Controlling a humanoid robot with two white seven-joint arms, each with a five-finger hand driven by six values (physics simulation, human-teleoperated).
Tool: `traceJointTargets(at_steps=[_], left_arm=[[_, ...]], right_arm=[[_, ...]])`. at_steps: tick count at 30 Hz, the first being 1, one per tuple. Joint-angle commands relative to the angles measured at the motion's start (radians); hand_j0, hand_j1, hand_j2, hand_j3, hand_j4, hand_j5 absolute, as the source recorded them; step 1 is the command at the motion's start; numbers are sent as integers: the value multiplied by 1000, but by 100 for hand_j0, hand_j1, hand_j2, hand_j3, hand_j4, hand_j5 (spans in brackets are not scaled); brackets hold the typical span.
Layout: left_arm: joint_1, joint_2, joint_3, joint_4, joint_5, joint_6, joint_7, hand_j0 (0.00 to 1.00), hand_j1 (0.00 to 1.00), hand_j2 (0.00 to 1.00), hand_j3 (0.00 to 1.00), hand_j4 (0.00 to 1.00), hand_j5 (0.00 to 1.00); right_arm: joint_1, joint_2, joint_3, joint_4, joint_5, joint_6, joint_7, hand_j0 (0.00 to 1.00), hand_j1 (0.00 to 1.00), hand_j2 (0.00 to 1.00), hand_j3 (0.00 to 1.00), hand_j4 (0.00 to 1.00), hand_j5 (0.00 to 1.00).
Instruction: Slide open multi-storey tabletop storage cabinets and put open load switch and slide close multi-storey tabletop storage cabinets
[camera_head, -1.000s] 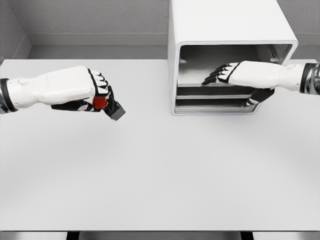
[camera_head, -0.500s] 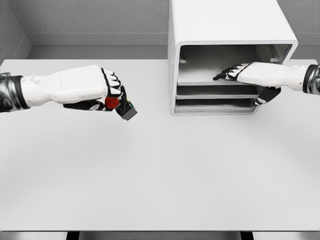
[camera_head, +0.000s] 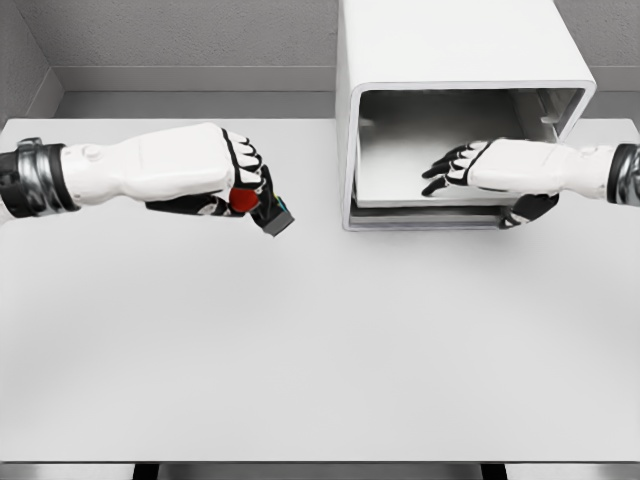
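The small dark load switch with a red round knob (camera_head: 262, 208) sits left of the frame's centre, held above the white table (camera_head: 320, 340) in the curled fingers of the left hand (camera_head: 225, 185). The switch's dark grey body pokes out lower right of the fist, tilted, with the red knob showing against the palm side. The left hand's white forearm reaches in from the left edge of the frame, and the fist is near the left wall of the cabinet but apart from it.

The white box-shaped tabletop storage cabinet with rounded corners (camera_head: 450, 45) stands in the upper right of the frame, at the back of the table. Its top white drawer tray (camera_head: 400, 170) is slid forward, its front edge reaching the cabinet's front opening, and only a thin dark gap shows beneath it.

The right hand (camera_head: 470, 170) comes in from the right edge and lies over the tray with its black-tipped fingers spread, while its thumb hooks under the tray's front edge at the lower right. It grips the tray in this pinch.

The grey wall runs along the top of the frame.
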Motion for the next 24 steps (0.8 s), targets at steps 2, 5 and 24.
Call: traceJointTargets(at_steps=[2,5,24], left_arm=[[-9,-5,-2,2,7,3,1,44,44,44,44,44,44],[-17,-8,-6,2,7,3,-1,44,44,44,44,44,44],[-118,-195,-75,49,-28,3,-1,44,44,44,44,44,44]], right_arm=[[0,-34,4,-25,5,-48,2,100,100,100,100,100,100],[3,-72,3,-56,5,-51,2,100,100,100,100,100,100],[38,-164,0,-88,4,-127,2,100,100,100,100,100,100]])
